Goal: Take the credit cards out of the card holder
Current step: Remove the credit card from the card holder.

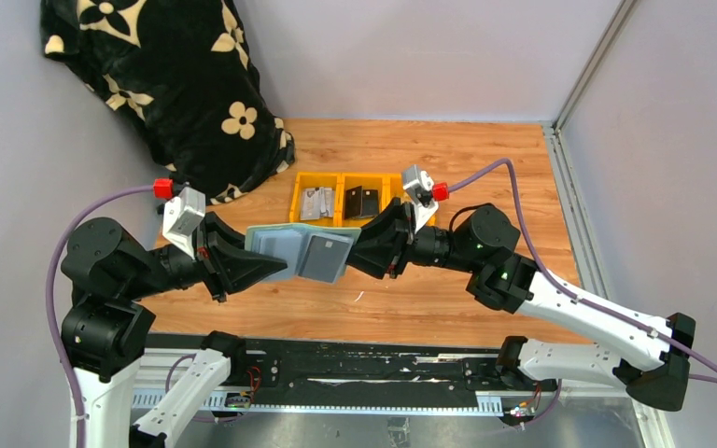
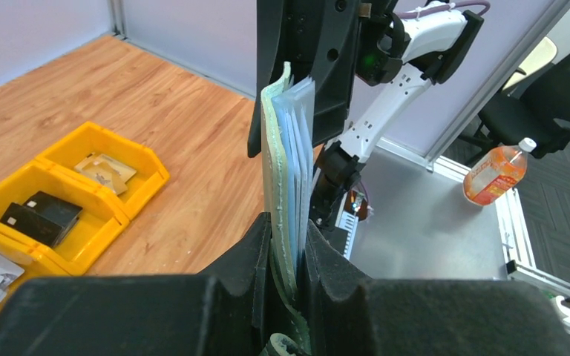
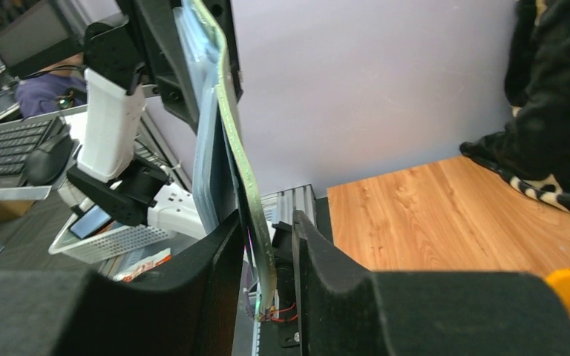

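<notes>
1. The card holder (image 1: 301, 250) is up in the air over the middle of the wooden table (image 1: 485, 159), spread open and strung between the two arms, its pale blue leaves to the left and a darker grey one to the right.
2. Seen edge-on from the left wrist, the card holder (image 2: 276, 170) stands upright with pale blue-grey leaves packed against the cover. I can't tell whether those are cards or pockets.
3. The left gripper (image 2: 288, 248) has its jaws pressed tight on the near end of the holder, one finger on each face.
4. The right gripper (image 3: 266, 256) straddles the other end, where the cover (image 3: 231, 141) bends away upward. A thin slit shows between the cover and one finger, so I can't tell whether it is really gripping or just loosely around it.
5. Just behind the holder on the table sits a yellow bin (image 1: 341, 175) split into compartments: silvery cards (image 1: 315, 203) in the left one, black items (image 1: 362, 201) in the next.
6. A black flowered blanket (image 1: 177, 84) is heaped in the far left corner.
7. Off the table, an orange bottle (image 2: 493, 174) stands on the metal surface.
</notes>
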Robot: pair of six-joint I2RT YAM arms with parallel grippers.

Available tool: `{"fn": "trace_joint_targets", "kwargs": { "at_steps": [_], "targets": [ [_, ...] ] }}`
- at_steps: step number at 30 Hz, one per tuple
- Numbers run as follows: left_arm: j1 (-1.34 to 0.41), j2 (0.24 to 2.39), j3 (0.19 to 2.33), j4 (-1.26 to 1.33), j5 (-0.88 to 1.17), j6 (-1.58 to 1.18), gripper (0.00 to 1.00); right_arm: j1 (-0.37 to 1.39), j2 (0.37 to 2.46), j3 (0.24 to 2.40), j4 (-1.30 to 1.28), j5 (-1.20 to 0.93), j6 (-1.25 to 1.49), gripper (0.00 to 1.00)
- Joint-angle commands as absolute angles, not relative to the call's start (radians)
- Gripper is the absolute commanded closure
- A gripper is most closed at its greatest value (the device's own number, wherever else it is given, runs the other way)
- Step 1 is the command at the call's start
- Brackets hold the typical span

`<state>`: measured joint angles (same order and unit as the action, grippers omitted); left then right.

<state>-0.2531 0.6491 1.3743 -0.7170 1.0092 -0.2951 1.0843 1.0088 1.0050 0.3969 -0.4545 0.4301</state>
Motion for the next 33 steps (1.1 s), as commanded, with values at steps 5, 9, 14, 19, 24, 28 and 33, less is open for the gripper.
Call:
{"fn": "trace_joint_targets", "kwargs": {
  "at_steps": [5, 9, 14, 19, 24, 28, 33],
  "targets": [
    [-0.259, 0.64, 1.383, -0.706, 1.003, -0.281, 1.0, 1.132, 1.007, 1.0, 0.418, -0.337, 0.437, 0.47],
    [-0.259, 0.638, 1.378, -0.711, 0.985, -0.266, 1.0, 1.229, 1.078, 1.049, 0.422, -0.329, 0.38, 0.27],
    [-0.258, 0.635, 1.371, -0.713, 0.987, -0.26, 1.0, 1.315, 1.127, 1.097, 0.416, -0.104, 0.348, 0.24],
    [-0.259, 0.628, 1.363, -0.713, 1.011, -0.26, 1.0, 1.356, 1.145, 1.093, 0.469, 0.079, 0.318, 0.23],
    [-0.259, 0.623, 1.352, -0.715, 1.028, -0.263, 1.0, 1.372, 1.177, 1.119, 0.512, 0.108, 0.294, 0.24],
    [-0.258, 0.623, 1.367, -0.736, 1.014, -0.241, 1.0, 1.374, 1.167, 1.12, 0.497, 0.069, 0.281, 0.21],
    [-0.259, 0.62, 1.353, -0.73, 1.011, -0.241, 1.0, 1.382, 1.14, 1.085, 0.511, 0.063, 0.291, 0.2]
  ]
}}
